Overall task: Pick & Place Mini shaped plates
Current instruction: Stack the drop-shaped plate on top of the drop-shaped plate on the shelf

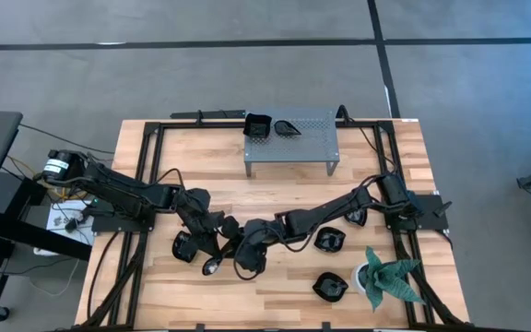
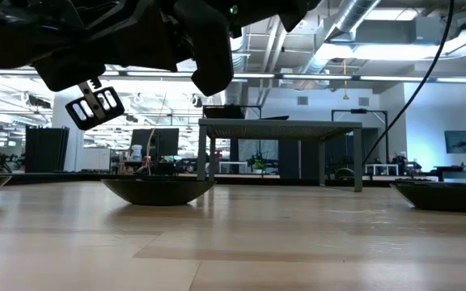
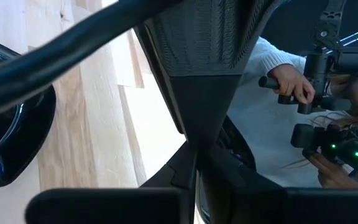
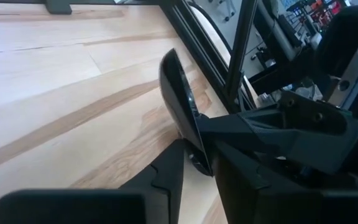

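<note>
Both grippers meet mid-table – left gripper (image 1: 218, 242) pinching a plate edge-on, right gripper (image 4: 197, 163) slightly open around its edge

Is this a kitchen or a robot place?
Probably a robot lab or workshop, not a kitchen. Two dark robot arms work at a wooden table on a bare grey floor, and the low view shows exposed ceiling ducts and desks with monitors behind.

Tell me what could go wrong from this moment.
The plate stands on edge above the table, seemingly pinched at its rim by the left gripper; a thin glossy rim could slip and drop. The right gripper sits right against it, so the two arms may knock together.
</note>
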Motion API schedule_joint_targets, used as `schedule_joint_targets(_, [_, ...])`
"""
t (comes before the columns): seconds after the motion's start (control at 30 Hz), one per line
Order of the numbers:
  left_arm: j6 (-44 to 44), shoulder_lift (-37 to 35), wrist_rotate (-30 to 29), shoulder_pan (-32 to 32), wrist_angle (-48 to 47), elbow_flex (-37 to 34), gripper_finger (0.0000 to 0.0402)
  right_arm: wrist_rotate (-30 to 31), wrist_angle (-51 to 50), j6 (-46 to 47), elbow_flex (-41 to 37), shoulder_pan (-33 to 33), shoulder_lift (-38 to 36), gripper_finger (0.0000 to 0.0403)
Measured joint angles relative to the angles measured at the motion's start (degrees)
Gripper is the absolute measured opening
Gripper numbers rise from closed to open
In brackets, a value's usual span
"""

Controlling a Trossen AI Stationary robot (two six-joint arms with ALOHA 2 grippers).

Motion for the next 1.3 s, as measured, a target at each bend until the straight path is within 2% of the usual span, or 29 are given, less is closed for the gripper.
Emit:
schedule_joint_targets(0.3, [0.0,0.0,0.0,0.0,0.0,0.0,0.0013,0.0,-0.1,0.0,0.0,0.4,0.0,0.0094])
schedule_joint_targets(0.87, [0.0,0.0,0.0,-0.2,0.0,0.0,0.0017,0.2,0.2,0.0,0.0,1.4,0.0,0.005])
schedule_joint_targets(1.3, [0.0,0.0,-4.5,-0.3,-0.4,0.0,0.0072,-0.1,-0.8,0.4,0.0,1.4,0.0,0.0024])
